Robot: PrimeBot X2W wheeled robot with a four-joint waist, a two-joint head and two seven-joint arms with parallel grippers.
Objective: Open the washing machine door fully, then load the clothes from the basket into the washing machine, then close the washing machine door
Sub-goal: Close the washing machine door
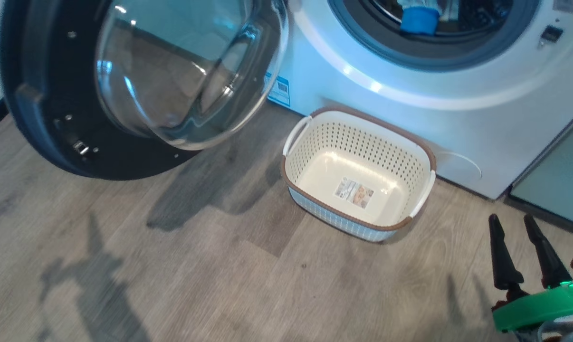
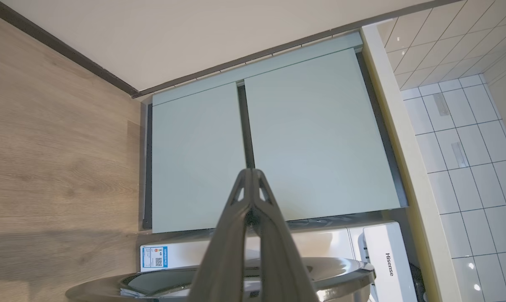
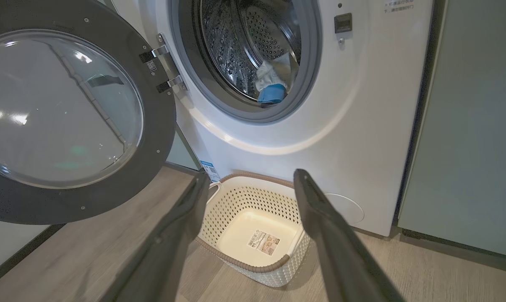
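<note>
Lengthwise along washing machine (image 1: 400, 116), basket (image 1: 358, 142) upright

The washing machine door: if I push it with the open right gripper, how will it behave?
The washing machine door hangs on a metal hinge, so it will probably swing in an arc rather than slide. Its bulging glass bowl looks glossy, so a push may slip there; the black rim seems a safer contact.
</note>
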